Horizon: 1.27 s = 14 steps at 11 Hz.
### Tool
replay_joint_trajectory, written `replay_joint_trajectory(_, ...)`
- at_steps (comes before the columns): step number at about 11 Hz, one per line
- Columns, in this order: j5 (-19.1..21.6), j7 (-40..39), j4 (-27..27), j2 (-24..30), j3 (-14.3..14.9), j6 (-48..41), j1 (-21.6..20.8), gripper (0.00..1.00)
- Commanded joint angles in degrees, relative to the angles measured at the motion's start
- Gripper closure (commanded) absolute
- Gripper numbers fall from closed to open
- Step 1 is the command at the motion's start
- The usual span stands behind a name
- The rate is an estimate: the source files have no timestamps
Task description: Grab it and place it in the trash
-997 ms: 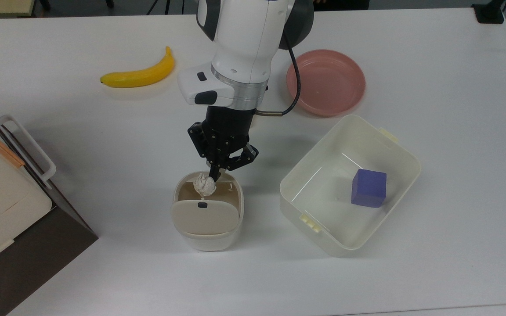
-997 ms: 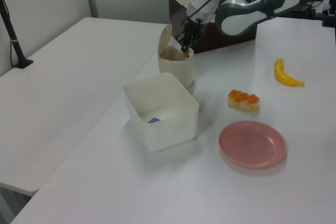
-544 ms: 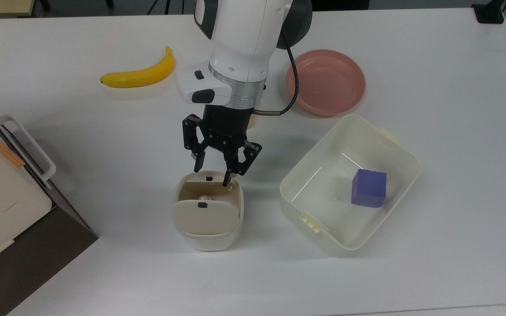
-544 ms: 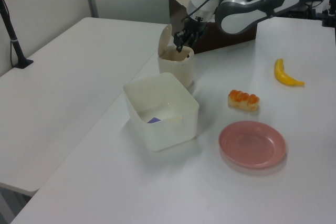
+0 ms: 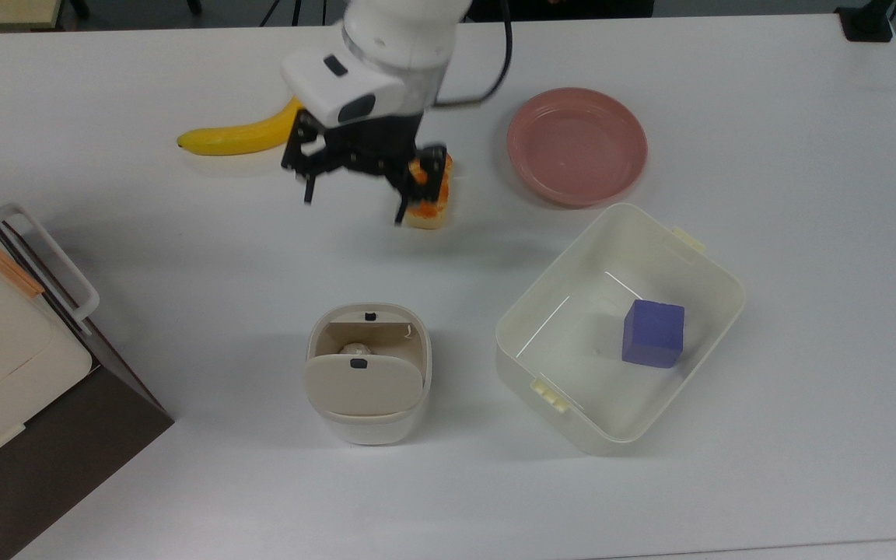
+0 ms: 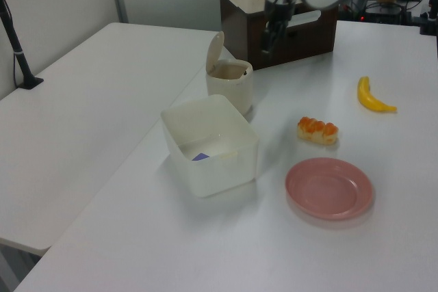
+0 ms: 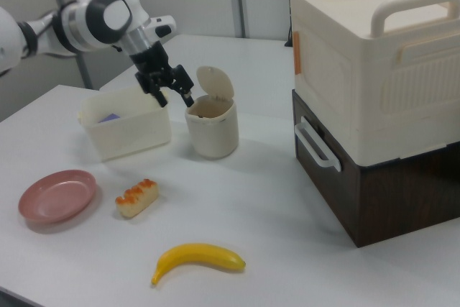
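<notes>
The crumpled white paper ball [image 5: 354,350] lies inside the trash [image 5: 368,416], a small cream bin, partly under its beige swing lid [image 5: 362,385]. The lid stands tipped up in the left view, over the trash [image 6: 230,88], and in the right view, over the trash [image 7: 212,133]. My gripper [image 5: 353,207] hangs open and empty above the table, well away from the bin toward the top view's top, between the banana and the bread loaf. In the right view the gripper [image 7: 176,100] hovers high, just left of the bin. The gripper [image 6: 268,40] is raised behind the bin in the left view.
A yellow banana [image 5: 242,136] and an orange-topped bread loaf [image 5: 432,206] lie near the gripper. A pink plate [image 5: 576,144] sits at the top view's upper right. A white tub [image 5: 565,260] holds a purple cube [image 5: 654,333]. A cream box on a dark cabinet [image 5: 5,365] stands at the top view's left.
My gripper opened over the bin and the paper ball dropped inside. The gripper then rose and drew back toward the banana and bread loaf.
</notes>
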State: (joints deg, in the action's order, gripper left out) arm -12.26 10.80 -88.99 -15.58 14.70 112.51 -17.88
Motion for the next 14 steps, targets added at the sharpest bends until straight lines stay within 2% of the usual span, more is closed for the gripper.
replay_joint_trajectory(1,9.59,-8.52,-4.7,11.25,0.15,-8.16,3.19,0.0)
replay_joint_trajectory(2,11.62,-6.16,-4.35,12.5,0.76,-12.36,3.73,0.0)
replay_joint_trajectory(3,11.9,-3.18,-3.65,13.12,0.94,-14.75,3.91,0.0)
replay_joint_trajectory(6,11.99,0.69,-2.5,14.26,0.86,-16.0,3.82,0.0)
replay_joint_trajectory(14,12.17,0.89,-3.21,14.09,0.24,-15.21,3.91,0.0)
